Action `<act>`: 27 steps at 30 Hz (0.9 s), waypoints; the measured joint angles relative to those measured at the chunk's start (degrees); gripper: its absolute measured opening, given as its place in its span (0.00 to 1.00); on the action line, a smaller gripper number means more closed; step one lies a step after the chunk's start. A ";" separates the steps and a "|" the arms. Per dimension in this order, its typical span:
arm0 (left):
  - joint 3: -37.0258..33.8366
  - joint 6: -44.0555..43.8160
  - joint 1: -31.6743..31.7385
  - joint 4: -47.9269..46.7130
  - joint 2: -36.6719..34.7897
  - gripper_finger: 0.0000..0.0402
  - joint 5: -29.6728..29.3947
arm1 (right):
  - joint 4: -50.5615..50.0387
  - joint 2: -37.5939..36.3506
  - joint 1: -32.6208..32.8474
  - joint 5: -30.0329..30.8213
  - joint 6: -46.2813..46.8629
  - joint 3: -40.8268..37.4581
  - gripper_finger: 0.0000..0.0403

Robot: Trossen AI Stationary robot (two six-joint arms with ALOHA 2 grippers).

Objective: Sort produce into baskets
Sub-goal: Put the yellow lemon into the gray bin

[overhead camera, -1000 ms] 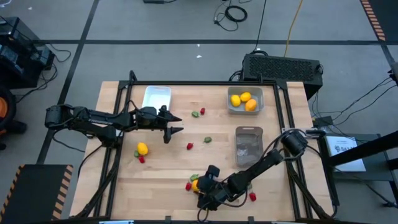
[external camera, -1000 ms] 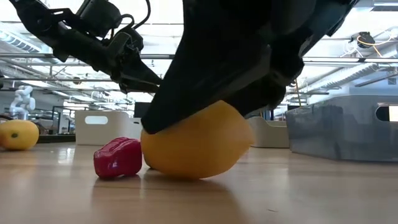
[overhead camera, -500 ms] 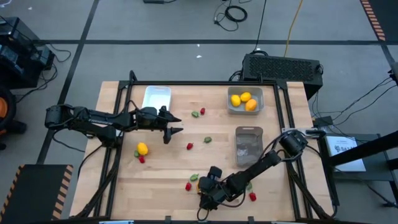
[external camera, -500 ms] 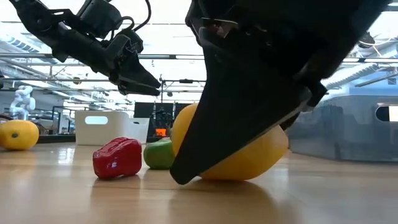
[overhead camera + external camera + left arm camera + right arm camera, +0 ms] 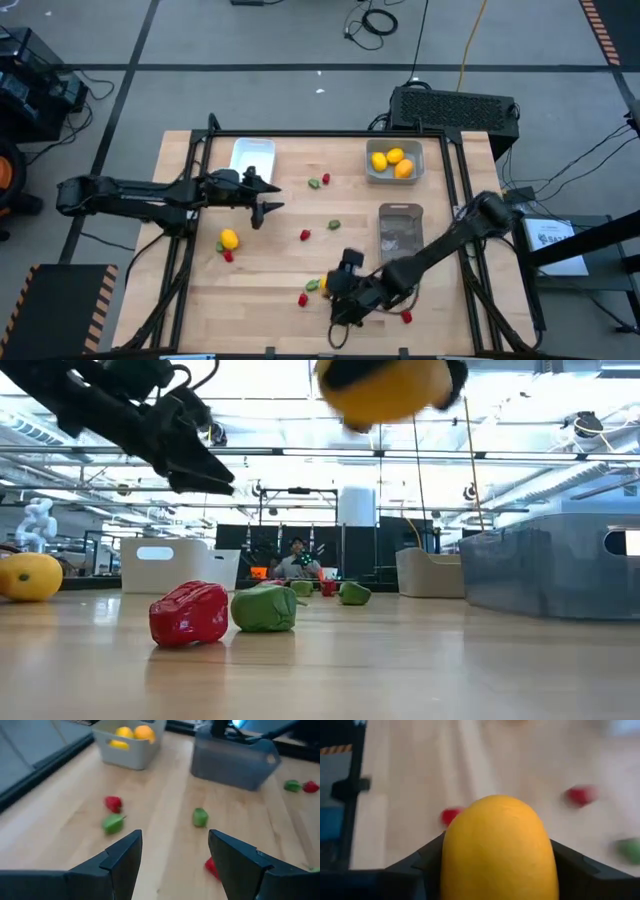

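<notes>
Lifted clear of the wood since a second ago, the lemon (image 5: pixel 498 847) now rides in the right gripper (image 5: pixel 340 288), and the left arm has drawn back a little.

High view: the right gripper hangs over the near edge, a green piece (image 5: pixel 313 285) and red berry (image 5: pixel 303 298) just beside it. The grey basket (image 5: pixel 394 177) of lemons lies well apart, toward the far right corner.

Low view: the lemon sits high above the table, with the berry and leaf piece left below.

Left wrist: the left gripper (image 5: pixel 175 851) stands part open and empty, with loose pieces beyond it.

Right wrist: the jaws are closed on the lemon's sides. It is smooth, rounded and faintly pebbled, so I judge it could squirt out during a fast swing toward the basket.
</notes>
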 joint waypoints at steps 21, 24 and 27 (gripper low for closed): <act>0.00 0.38 -0.11 -8.69 -6.92 0.59 -3.41 | -30.38 -16.34 -41.11 -1.55 -9.84 -2.39 0.61; 0.00 0.97 -0.11 -8.69 -6.92 0.59 -3.43 | -30.12 -16.32 -47.79 -3.32 -10.54 -6.18 0.61; 0.00 0.99 -0.11 -9.08 -6.92 0.59 -3.43 | -29.36 -16.32 -54.13 -3.56 -9.36 -10.30 0.61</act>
